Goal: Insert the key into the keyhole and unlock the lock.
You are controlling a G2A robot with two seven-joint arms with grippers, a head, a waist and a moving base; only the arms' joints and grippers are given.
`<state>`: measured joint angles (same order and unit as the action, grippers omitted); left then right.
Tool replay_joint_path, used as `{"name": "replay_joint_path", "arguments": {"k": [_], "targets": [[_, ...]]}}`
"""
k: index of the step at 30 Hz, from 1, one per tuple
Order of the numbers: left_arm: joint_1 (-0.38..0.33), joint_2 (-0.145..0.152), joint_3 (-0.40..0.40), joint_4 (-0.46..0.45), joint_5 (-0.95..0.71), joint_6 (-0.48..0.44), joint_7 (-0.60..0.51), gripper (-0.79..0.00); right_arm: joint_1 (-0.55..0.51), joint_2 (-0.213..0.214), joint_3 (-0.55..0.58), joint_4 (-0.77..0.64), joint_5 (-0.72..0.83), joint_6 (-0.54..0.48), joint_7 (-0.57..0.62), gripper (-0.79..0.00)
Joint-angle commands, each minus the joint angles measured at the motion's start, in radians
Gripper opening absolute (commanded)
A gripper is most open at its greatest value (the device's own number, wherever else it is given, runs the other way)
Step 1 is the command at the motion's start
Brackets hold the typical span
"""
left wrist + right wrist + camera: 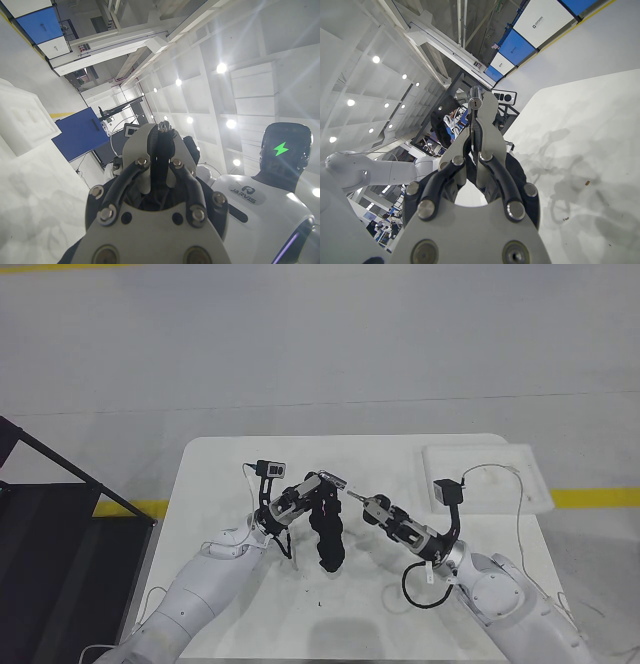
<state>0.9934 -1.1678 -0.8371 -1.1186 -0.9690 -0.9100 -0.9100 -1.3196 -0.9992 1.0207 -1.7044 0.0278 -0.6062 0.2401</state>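
Right hand [476,117] pinching key [471,135] edge-on, tip by keyhole [473,103], contact unclear, lock [165,124] half-hidden in clamped left hand [162,132].

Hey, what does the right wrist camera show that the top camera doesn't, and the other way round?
Right wrist view adds: the keyhole, its slot facing the camera on the end of the lock, just past the key pinched in the right gripper. Top view adds: the white tray at the far right corner of the table. Shared: right gripper, key, lock, table.
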Motion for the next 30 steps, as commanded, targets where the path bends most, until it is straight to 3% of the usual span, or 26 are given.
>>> {"name": "replay_joint_path", "arguments": {"k": [1,30], "targets": [[0.000,0.000,0.000,0.000,0.000,0.000,0.000,-0.785,-0.001,-0.003,0.001,0.000,-0.003,-0.001,-0.002,-0.785],[0.000,0.000,0.000,0.000,0.000,0.000,0.000,-0.785,0.024,-0.044,0.004,0.037,0.023,-0.003,0.035,-0.785]]}}
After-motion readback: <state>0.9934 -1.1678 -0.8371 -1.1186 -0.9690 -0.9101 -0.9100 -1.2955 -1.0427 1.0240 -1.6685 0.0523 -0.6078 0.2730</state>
